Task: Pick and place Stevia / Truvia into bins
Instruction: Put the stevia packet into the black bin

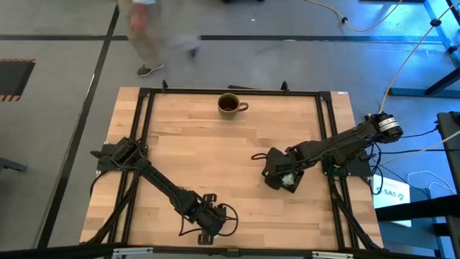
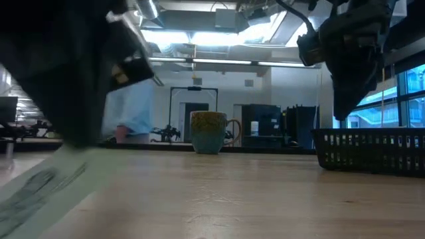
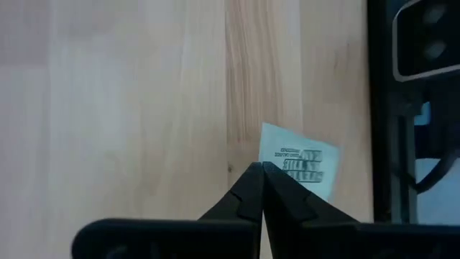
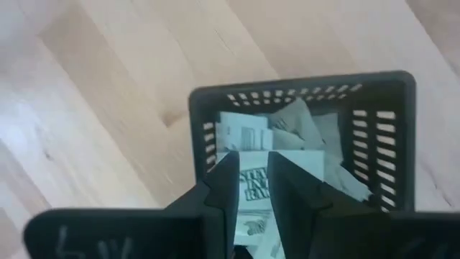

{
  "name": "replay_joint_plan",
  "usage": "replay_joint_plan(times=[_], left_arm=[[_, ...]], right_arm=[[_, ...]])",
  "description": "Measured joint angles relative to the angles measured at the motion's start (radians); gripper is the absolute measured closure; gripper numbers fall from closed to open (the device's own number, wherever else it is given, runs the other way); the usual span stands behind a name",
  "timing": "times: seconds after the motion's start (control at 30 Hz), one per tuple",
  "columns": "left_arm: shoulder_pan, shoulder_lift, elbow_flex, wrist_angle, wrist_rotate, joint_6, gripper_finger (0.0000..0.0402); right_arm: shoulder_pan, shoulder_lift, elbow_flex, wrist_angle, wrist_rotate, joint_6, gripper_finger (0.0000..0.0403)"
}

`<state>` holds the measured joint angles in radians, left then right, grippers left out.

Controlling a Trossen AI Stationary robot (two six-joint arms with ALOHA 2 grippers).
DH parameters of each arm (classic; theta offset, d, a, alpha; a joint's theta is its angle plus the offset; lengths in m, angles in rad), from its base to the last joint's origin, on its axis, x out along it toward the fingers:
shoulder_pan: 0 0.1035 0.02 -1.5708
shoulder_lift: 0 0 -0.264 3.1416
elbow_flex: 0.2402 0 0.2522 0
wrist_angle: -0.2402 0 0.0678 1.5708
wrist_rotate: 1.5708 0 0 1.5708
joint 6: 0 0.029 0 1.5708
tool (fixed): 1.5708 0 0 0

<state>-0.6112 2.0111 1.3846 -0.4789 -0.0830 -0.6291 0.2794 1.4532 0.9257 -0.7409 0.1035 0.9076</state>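
— Sachets first: how far along does the task look?

— Partway. Nearest the table's front edge, the left gripper (image 3: 263,188) has its fingers pressed together, and one Stevia sachet (image 3: 300,164) lies on the bare wood right at the tips (whether a corner is pinched or merely touched cannot be told). That one has yet to reach the bin.

— And further back?

— Toward the right side of the table, the black bin (image 4: 392,126) already holds several sachets (image 4: 248,133) heaped inside its slotted walls, so a good share seems done.

— The right arm?

— The right gripper (image 4: 251,183) hangs just above the bin's opening, fingers parted a little, with a printed sachet (image 4: 253,185) showing in the gap; it lies in the bin, on top of the pile. The mug (image 1: 230,105) stands well apart at the far edge, with a person (image 1: 147,29) beyond the table.
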Motion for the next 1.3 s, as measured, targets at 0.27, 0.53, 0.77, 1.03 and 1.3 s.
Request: replay_joint_plan(times=[0.27, 0.53, 0.77, 1.03, 1.3], left_arm=[[0.052, -0.085, 0.001, 0.001, -0.079, 0.048, 0.0399], [0.134, -0.149, 0.002, 0.008, -0.162, 0.05, 0.0399], [0.17, -0.152, 0.001, 0.008, -0.076, 0.198, 0.0395], [0.167, -0.093, -0.005, -0.03, -0.052, 0.268, 0.0356], [0.167, -0.005, -0.006, 0.014, -0.036, 0.239, 0.035]], right_arm=[[0.01, 0.0, 0.0, 0.184, -0.069, -0.105, 0.0325], [0.028, 0.0, 0.0, 0.424, -0.082, -0.153, 0.0288], [0.028, 0.0, 0.0, 0.43, -0.082, -0.159, 0.0206], [0.028, 0.0, 0.0, 0.422, -0.079, -0.157, 0.0172], [0.028, 0.0, 0.0, 0.393, -0.079, -0.157, 0.0171]])
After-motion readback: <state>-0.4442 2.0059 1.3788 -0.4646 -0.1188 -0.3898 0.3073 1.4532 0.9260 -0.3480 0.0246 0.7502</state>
